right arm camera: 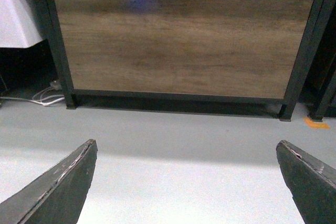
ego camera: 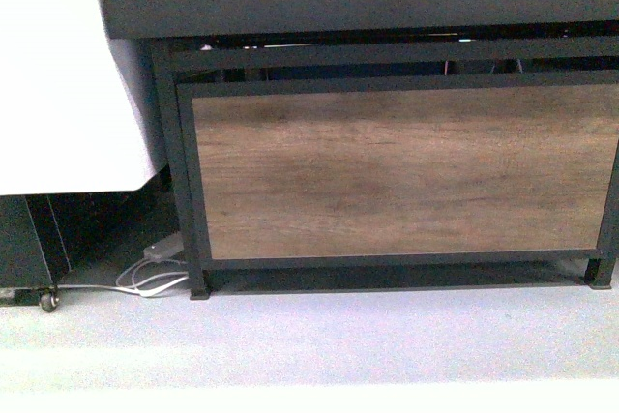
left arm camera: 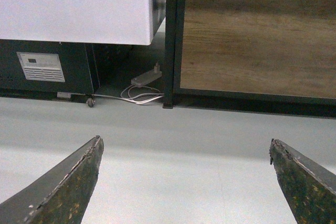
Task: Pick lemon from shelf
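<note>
The lemon is out of view in every frame. The shelf (ego camera: pixel 397 171) fills the front view with its black metal frame and wood-grain base panel; only the front lip of its lowest dark tray shows at the top. Both wrist views face that same shelf (left arm camera: pixel 252 40) (right arm camera: pixel 178 45) from low over the pale floor. My left gripper (left arm camera: pixel 185 148) is open with nothing between its fingers (left arm camera: pixel 73 182). My right gripper (right arm camera: pixel 186 148) is open too, its dark fingers (right arm camera: pixel 63 187) spread wide over bare floor. Neither arm shows in the front view.
A white-topped chest cabinet (ego camera: pixel 68 84) on castors stands left of the shelf. A white power strip and coiled cable (left arm camera: pixel 144 85) lie on the floor between them. An orange floor mark (right arm camera: pixel 316 124) sits by the shelf's right foot.
</note>
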You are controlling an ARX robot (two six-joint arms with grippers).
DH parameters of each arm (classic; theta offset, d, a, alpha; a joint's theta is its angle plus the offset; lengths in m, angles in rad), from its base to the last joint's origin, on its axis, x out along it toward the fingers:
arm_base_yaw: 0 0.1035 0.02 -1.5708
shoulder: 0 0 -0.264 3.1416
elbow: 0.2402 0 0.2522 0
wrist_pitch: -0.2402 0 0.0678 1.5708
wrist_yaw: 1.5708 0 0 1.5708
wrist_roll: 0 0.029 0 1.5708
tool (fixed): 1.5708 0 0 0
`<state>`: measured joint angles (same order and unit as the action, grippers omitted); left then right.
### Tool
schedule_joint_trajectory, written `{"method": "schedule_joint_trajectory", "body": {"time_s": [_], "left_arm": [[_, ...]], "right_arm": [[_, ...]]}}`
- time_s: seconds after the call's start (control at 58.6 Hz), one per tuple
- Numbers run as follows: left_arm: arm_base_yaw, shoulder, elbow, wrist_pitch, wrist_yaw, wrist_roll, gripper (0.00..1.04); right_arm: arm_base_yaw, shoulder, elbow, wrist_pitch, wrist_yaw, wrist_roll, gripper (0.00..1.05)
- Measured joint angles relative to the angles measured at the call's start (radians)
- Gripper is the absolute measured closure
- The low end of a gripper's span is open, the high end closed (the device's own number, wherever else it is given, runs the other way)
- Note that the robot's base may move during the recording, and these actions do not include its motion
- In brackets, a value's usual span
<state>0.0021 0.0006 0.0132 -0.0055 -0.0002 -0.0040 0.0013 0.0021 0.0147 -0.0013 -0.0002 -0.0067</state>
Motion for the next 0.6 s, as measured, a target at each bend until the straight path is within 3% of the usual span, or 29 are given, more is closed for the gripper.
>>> {"method": "schedule_joint_trajectory", "body": {"time_s": [0.598], "left_arm": [[0.0, 0.0, 0.0, 0.0, 0.0, 0.0, 0.08]], "right_arm": [[0.0, 0.0, 0.0, 0.0, 0.0, 0.0, 0.02]]}}
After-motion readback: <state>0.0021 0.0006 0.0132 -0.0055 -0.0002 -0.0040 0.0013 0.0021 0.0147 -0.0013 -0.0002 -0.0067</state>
